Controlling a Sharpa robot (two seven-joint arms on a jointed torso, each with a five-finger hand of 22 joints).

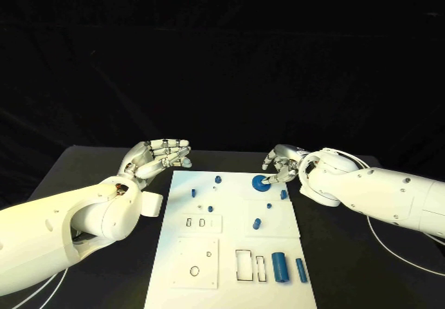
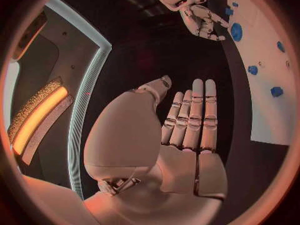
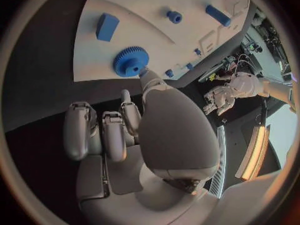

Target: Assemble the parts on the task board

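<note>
The white task board (image 1: 278, 222) lies in the middle of the table. A blue gear (image 1: 260, 183) sits flat near its far right corner. My right hand (image 1: 285, 165) hovers at that corner with its thumb tip at the gear's edge. In the right wrist view the thumb (image 3: 145, 78) reaches to the rim of the gear (image 3: 130, 61), while the other fingers (image 3: 112, 132) curl over the black table and hold nothing. My left hand (image 1: 157, 157) hangs at the board's far left corner, its fingers (image 2: 194, 115) stretched out and bare.
Two blue cylinders (image 1: 279, 266) (image 1: 301, 269) lie at the board's near right. Several small blue pegs (image 1: 257, 224) stand across the board's far half. A blue block (image 3: 107, 26) sits near the gear. Rectangular slots (image 1: 243, 265) are cut in the near part.
</note>
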